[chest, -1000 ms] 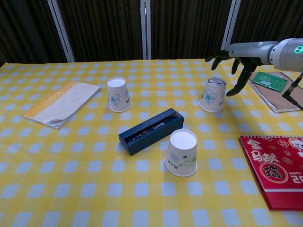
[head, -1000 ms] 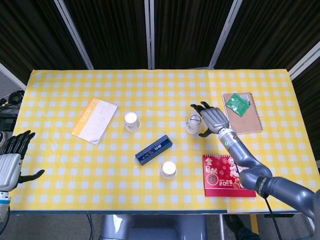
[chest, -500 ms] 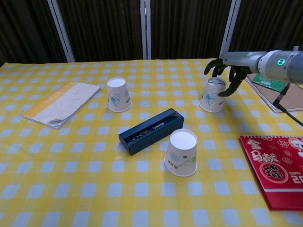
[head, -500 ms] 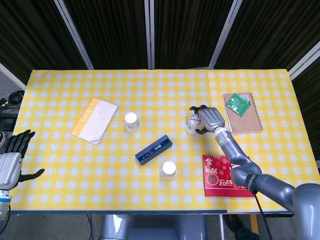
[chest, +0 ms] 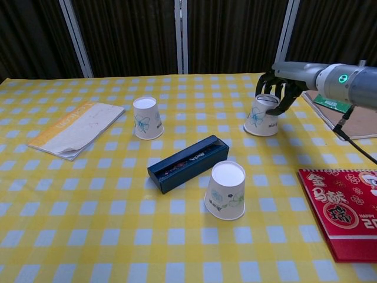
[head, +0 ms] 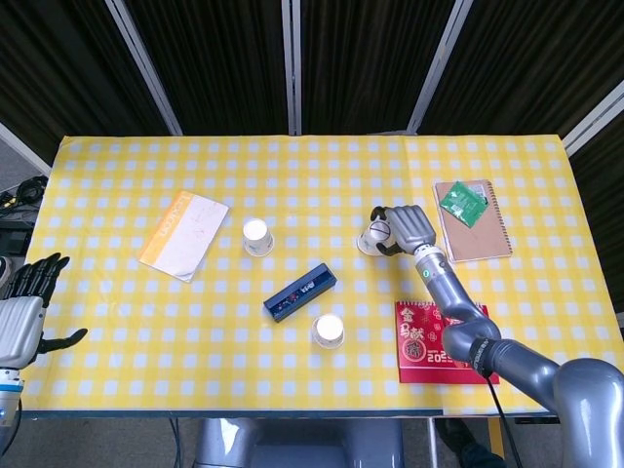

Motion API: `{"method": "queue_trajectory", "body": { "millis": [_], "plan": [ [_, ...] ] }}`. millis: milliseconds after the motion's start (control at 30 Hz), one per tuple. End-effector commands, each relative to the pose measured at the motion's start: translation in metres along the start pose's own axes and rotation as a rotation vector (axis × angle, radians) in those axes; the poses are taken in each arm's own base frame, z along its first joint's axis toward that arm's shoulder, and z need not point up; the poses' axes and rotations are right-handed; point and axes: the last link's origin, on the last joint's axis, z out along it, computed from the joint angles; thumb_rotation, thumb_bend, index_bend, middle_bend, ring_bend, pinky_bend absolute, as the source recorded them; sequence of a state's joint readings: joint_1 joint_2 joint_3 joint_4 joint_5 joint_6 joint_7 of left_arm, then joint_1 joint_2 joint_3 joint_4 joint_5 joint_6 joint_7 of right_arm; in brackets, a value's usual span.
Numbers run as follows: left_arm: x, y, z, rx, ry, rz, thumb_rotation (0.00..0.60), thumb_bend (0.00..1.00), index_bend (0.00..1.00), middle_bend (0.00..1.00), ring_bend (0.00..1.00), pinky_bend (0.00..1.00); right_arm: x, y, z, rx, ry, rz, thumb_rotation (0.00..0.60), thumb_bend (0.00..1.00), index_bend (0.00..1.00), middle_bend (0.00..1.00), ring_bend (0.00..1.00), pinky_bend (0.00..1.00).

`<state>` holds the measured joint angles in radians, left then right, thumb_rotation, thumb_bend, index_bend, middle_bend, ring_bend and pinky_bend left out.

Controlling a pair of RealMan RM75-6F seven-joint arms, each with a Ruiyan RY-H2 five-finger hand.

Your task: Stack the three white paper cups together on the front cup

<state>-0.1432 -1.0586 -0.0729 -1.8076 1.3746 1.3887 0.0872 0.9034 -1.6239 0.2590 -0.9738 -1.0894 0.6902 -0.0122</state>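
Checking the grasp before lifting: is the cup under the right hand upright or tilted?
Tilted: the far right cup leans rightward, base up, while the right hand grips its top.

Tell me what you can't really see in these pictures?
- Left hand: head view only, cut off by the left edge; the chest view misses it.
- Far right cup: the right hand covers its top, so how firmly it grips is unclear.
- Blue box: lettering too small to read.
- Red calendar: cut off by the chest view's edge.

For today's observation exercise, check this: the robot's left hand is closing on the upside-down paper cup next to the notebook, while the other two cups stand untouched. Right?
Not quite: the right hand, not the left, is closing on that cup, as the chest view shows. The left hand is off the table's edge. The rest stands.
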Motion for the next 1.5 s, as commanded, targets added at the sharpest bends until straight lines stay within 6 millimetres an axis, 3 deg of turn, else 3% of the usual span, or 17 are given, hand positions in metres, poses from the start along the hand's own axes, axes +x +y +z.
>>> {"method": "queue_trajectory", "body": {
  "millis": [33,200,367,533,700,1100,1500],
  "plan": [
    [0.001,0.001,-0.001,-0.005,0.001,-0.004,0.600,0.00,0.00,0.00,0.00,0.00,0.007,-0.001,-0.005,0.021,0.028,0.008,0.600,0.23,0.37,0.47,0.44,0.44],
    [0.003,0.002,-0.004,-0.018,-0.001,-0.014,0.600,0.00,0.00,0.00,0.00,0.00,0.028,-0.011,-0.026,0.107,0.094,0.023,0.600,0.23,0.38,0.47,0.44,0.44],
    [0.004,0.004,-0.007,-0.037,-0.007,-0.025,0.600,0.00,0.00,0.00,0.00,0.00,0.051,-0.028,-0.072,0.252,0.120,0.017,0.600,0.23,0.39,0.48,0.44,0.44],
    [0.005,0.006,-0.010,-0.050,-0.010,-0.033,0.600,0.00,0.00,0.00,0.00,0.00,0.060,-0.050,-0.108,0.391,0.094,0.052,0.600,0.23,0.40,0.49,0.44,0.44],
    [0.005,0.009,-0.012,-0.062,-0.014,-0.033,0.600,0.00,0.00,0.00,0.00,0.00,0.060,-0.067,-0.130,0.490,0.062,0.030,0.600,0.27,0.40,0.49,0.44,0.44],
    [0.008,0.007,-0.014,-0.058,-0.021,-0.048,0.600,0.00,0.00,0.00,0.00,0.00,0.040,-0.095,-0.145,0.558,0.003,-0.070,0.600,0.29,0.39,0.48,0.44,0.44],
    [0.008,0.006,-0.014,-0.062,-0.037,-0.047,0.600,0.00,0.00,0.00,0.00,0.00,0.024,-0.100,-0.148,0.559,-0.008,-0.149,0.600,0.29,0.39,0.48,0.44,0.44]
  ]
}}
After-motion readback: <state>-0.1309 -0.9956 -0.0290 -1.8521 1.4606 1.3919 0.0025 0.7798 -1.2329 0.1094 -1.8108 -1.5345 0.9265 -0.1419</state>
